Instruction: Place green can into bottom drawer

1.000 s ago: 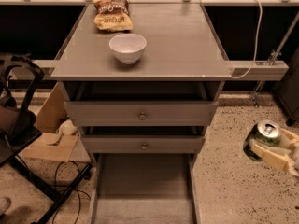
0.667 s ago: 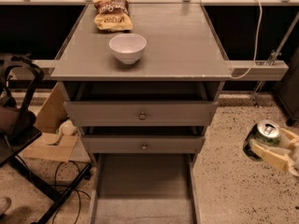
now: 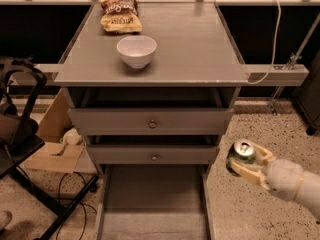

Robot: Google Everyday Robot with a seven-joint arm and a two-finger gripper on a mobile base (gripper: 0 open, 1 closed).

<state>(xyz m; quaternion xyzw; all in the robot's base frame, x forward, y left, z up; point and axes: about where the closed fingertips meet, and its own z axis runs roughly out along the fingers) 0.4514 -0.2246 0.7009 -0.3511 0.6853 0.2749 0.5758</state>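
Observation:
The green can, with a silver pull-tab top, is held in my gripper at the lower right, above the speckled floor. The pale fingers are shut around the can's sides. The can is just right of the cabinet, level with the middle drawer. The bottom drawer is pulled out toward me, a long flat grey tray with thin side walls, and it lies below and to the left of the can. Nothing lies in the part of it that shows.
A white bowl and a chip bag sit on the grey cabinet top. Two upper drawers with round knobs stand slightly open. A cardboard box and a black chair are at the left. A white cable hangs at the right.
My gripper with the green can has moved left, closer to the cabinet's right side. The cabinet, bowl and bag have not moved.

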